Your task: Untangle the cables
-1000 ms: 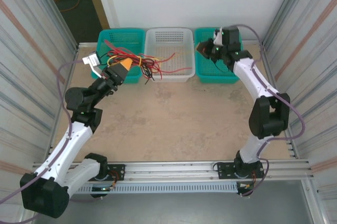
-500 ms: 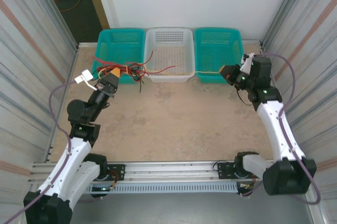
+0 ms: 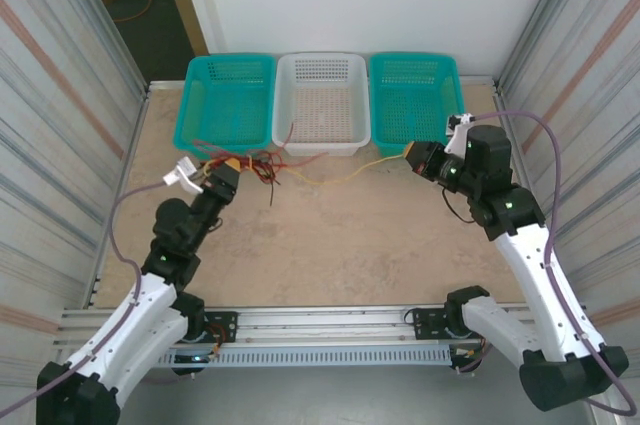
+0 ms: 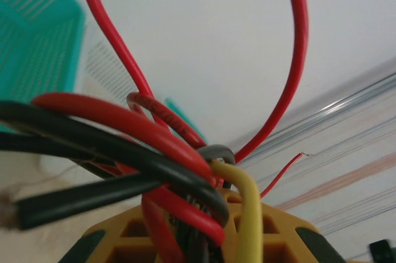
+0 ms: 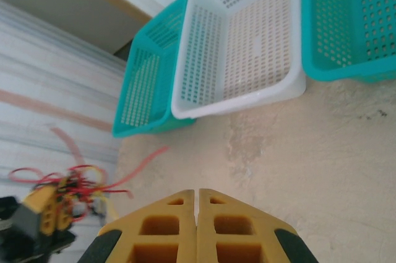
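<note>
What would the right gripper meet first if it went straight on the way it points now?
Probably the white basket, whose near wall lies ahead of the right gripper; depth is unclear, it may touch the table first.

Tan table point(image 3: 340, 235), three baskets point(image 3: 322, 148), cables point(image 3: 345, 176) trailing across

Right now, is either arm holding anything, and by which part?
The left jaws grip the tangled cables where they bunch together. The right jaws, shut, seem to pinch the far end of the yellow cable.
</note>
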Tool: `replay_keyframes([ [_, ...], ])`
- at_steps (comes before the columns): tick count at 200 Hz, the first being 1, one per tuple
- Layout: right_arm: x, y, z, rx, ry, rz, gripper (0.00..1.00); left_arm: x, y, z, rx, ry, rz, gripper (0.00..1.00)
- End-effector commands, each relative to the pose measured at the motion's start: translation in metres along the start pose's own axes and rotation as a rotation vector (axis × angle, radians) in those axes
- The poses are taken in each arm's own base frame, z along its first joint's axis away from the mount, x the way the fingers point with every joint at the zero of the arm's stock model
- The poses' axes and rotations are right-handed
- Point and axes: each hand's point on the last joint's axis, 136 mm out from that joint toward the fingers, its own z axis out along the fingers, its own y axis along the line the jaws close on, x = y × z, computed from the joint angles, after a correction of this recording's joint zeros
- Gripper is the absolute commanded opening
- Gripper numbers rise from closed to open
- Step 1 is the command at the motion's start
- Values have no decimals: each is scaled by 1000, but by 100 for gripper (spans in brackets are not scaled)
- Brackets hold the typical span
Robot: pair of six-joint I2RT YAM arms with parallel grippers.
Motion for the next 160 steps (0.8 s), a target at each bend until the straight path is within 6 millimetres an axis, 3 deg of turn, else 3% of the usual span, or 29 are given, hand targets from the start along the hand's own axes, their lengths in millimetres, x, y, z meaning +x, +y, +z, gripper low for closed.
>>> replay_keyframes([
  [1,5,-2,-4,33,-16,-48,0,23,55,-10,-192,5,-39,0],
  [21,5,4,-4,6,-19,-58,0,41,93,-22,-320,32,-77,1],
  [48,3,11,0,-10,-5,-74,0,61,131,-38,-472,87,-126,67],
  [59,2,13,2,-15,-3,-80,0,66,139,-46,-543,119,-137,80],
  [74,-2,17,3,-19,-7,-93,0,70,138,-53,-597,177,-117,88],
  [101,-11,26,3,-24,-10,-129,0,64,132,-77,-739,279,-18,95],
  [126,-11,40,5,-55,11,-174,0,51,124,-95,-849,366,120,90],
  [140,-10,46,7,-52,21,-209,0,46,111,-89,-824,421,203,84],
  [160,-11,53,9,-61,32,-230,0,51,83,-59,-662,537,352,77],
])
